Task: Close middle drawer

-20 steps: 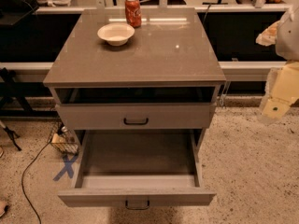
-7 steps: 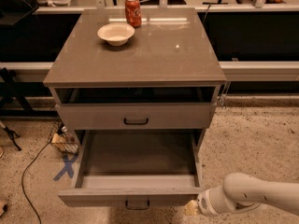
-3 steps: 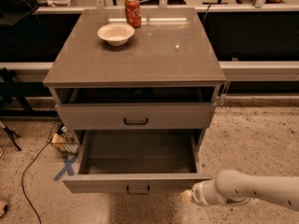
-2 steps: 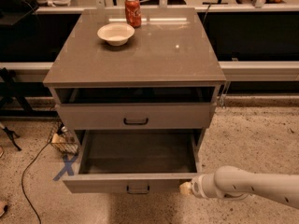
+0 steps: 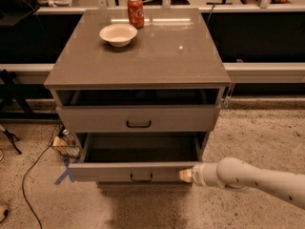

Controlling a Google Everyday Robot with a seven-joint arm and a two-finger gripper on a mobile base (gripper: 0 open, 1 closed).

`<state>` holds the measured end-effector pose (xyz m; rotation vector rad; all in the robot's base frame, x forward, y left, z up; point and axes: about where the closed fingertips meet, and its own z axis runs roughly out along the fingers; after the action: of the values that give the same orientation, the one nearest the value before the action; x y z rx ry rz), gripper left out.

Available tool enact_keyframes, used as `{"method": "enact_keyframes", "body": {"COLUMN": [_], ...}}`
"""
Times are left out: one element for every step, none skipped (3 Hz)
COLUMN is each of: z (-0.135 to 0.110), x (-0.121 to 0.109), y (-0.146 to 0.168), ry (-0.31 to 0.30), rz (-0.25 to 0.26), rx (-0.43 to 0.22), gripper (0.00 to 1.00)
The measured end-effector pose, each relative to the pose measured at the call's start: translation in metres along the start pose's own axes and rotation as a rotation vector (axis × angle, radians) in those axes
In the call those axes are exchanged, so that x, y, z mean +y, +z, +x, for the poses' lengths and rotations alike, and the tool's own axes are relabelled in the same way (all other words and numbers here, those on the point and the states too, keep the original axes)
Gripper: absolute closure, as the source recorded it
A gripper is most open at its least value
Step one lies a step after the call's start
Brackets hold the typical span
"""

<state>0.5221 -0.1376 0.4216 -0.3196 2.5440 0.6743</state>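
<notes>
Touching partly open middle drawer [image 5: 109,172] at its front's 3 o'clock end with end effector [image 5: 186,175]; cannot tell grip state.

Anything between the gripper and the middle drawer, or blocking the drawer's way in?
Nothing visible. The gripper is at the right end of the middle drawer front, and the part of the drawer's inside that shows holds nothing.

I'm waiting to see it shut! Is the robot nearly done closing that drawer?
Partway. The middle drawer has already slid in a bit. The gripper is against its front's right end, pushing. It still sticks out, so more pushing is left.
</notes>
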Motion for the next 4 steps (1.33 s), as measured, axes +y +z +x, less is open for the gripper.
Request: {"method": "enact_keyframes", "body": {"z": [-0.039, -0.039, -0.081, -0.117], "x": [0.010, 0.011, 0.029, 0.045], "y": [0.009, 0.009, 0.029, 0.052], "ry": [-0.050, -0.051, -0.087, -0.117], "rz": [-0.031, -0.031, -0.068, -0.101], "rx": [-0.062, -0.062, -0.116, -0.161], "gripper": [1.00, 1.00, 1.00, 1.00]}}
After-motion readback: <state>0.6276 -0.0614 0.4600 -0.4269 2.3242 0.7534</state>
